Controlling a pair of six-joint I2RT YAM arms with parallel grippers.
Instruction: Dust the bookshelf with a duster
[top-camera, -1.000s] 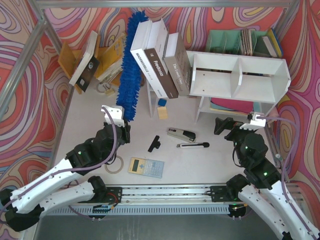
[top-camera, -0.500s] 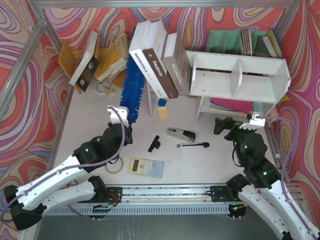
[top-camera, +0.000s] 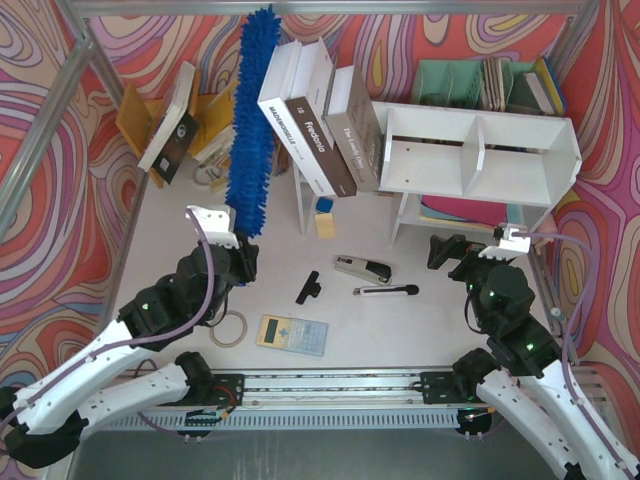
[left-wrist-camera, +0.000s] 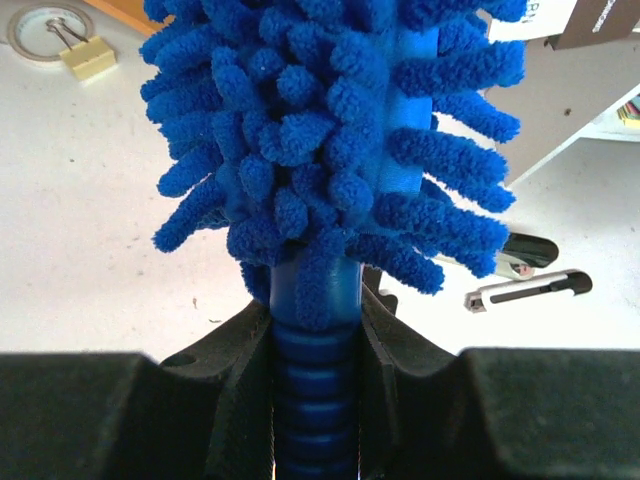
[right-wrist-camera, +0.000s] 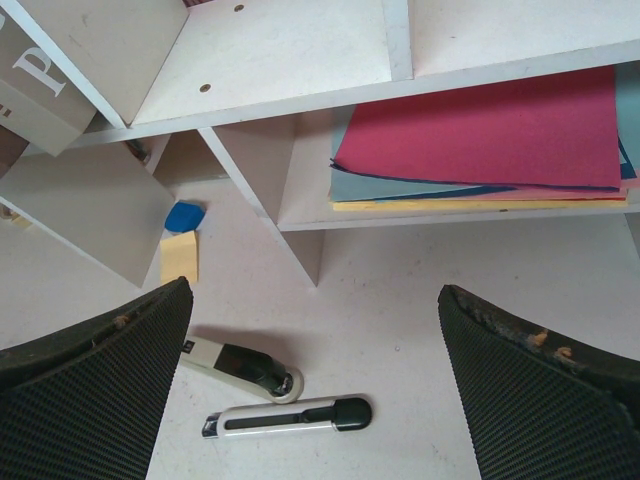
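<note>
The duster (top-camera: 251, 120) is a long fluffy blue head on a ribbed blue handle. It stands over the left side of the table, its tip up near the back wall beside the leaning books. My left gripper (top-camera: 238, 252) is shut on the handle just below the fluff; the left wrist view shows the handle (left-wrist-camera: 315, 380) clamped between the gripper's (left-wrist-camera: 315, 325) jaws and the duster's fluff (left-wrist-camera: 320, 120) above. The white bookshelf (top-camera: 478, 150) stands at the back right, its upper compartments bare, and shows in the right wrist view (right-wrist-camera: 300, 60). My right gripper (top-camera: 455, 257) hangs open and empty in front of it (right-wrist-camera: 315, 300).
Large books (top-camera: 312, 130) lean against the shelf's left end. A stapler (top-camera: 362, 268), utility knife (top-camera: 386, 291), black clip (top-camera: 308, 287), calculator (top-camera: 292, 334) and tape ring (top-camera: 228, 328) lie mid-table. A green file organiser (top-camera: 470, 82) stands behind the shelf and a yellow rack (top-camera: 215, 110) at the back left. Coloured paper (right-wrist-camera: 480, 140) lies in the shelf's lower compartment.
My left arm has swung the duster: half a second ago its head was lower and tucked beside the books; now it stands longer with its tip near the back wall. The right arm has not moved.
</note>
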